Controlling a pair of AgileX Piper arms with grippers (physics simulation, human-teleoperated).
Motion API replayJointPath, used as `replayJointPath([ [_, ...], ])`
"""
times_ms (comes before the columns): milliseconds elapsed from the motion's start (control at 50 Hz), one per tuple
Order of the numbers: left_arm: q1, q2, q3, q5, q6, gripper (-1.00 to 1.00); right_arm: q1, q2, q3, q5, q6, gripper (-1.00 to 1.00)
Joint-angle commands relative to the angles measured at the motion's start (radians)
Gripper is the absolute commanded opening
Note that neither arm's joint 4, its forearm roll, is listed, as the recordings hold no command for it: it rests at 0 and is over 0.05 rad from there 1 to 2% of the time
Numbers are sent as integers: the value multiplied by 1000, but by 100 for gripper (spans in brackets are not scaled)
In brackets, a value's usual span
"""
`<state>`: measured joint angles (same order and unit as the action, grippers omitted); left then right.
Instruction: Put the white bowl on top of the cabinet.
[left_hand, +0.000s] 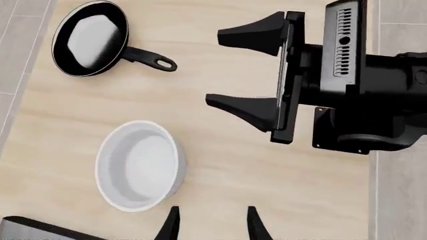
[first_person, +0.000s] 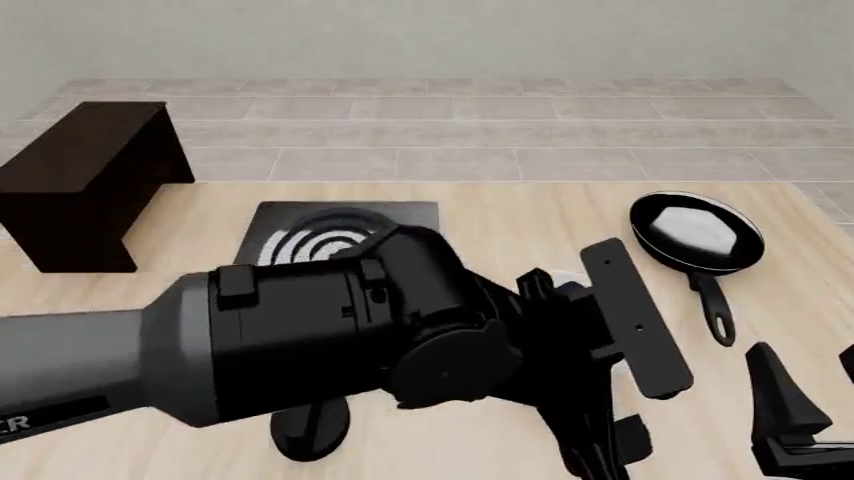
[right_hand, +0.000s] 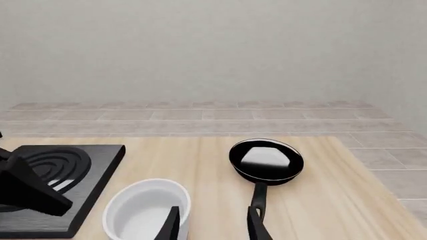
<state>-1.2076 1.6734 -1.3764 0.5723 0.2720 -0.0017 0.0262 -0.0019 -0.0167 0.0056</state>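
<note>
The white bowl (left_hand: 140, 165) stands upright and empty on the wooden table, between the stove plate and the frying pan; it also shows in the right wrist view (right_hand: 147, 210). My left gripper (left_hand: 212, 227) is open above the table, with the bowl just off to one side of its fingertips. My right gripper (right_hand: 213, 227) is open too, with one fingertip lined up over the bowl's rim; it appears in the left wrist view (left_hand: 215, 69) with nothing between its fingers. The dark cabinet (first_person: 87, 180) sits at the far left. In the front view my left arm hides nearly all of the bowl.
A black frying pan (first_person: 697, 232) with a white patch inside lies at the right, handle pointing toward me. The black stove plate (first_person: 340, 235) with silver rings lies mid-table, right of the cabinet. My left arm (first_person: 334, 340) fills the front view's lower middle.
</note>
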Motion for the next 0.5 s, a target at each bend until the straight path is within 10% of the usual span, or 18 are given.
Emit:
replayJointPath([
  [20,52,69,-31,17,69,100,0,1,0,0,0,100],
  [500,141,168,-91,63,192,100,0,-1,0,0,-1,100],
])
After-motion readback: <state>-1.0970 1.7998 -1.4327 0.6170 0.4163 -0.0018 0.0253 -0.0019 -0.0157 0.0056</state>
